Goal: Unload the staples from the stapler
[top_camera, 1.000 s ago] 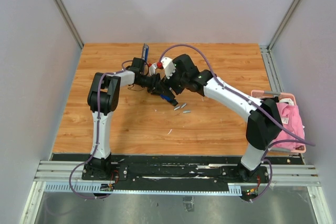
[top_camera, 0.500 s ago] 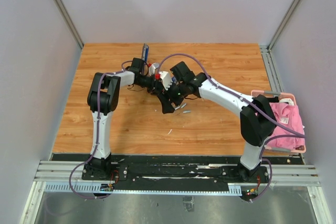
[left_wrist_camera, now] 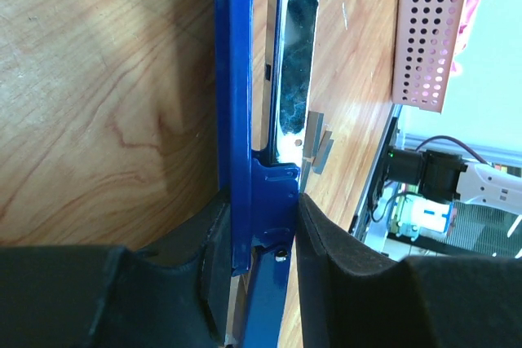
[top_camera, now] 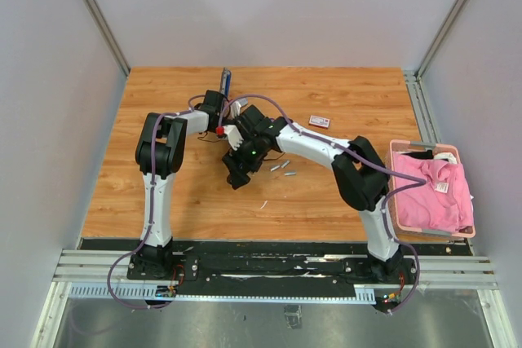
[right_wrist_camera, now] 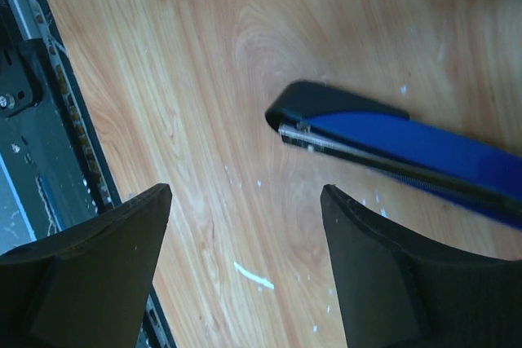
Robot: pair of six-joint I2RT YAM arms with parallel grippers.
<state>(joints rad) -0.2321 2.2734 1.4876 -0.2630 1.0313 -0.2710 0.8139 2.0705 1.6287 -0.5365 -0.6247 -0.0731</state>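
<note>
Wooden table [top_camera: 193, 197] with staples [top_camera: 285, 165], small box [top_camera: 319, 121]

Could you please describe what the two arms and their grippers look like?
Both arms have white links joined by bulky black joints: the left arm and the right arm. A purple cable loops along each. The left gripper and right gripper have broad, matte black fingers with rounded tips.

Finding: robotics laboratory test cell. Plain grey panel walls [top_camera: 49, 79] on aluminium struts [top_camera: 96, 14] enclose a wood-grain tabletop [top_camera: 204, 201]. The left arm [top_camera: 155, 193] and right arm [top_camera: 367, 193] are bolted to a slotted metal rail [top_camera: 90, 270] along the bottom of the frame. Purple cabling [top_camera: 112, 281] loops loose at lower left.
</note>
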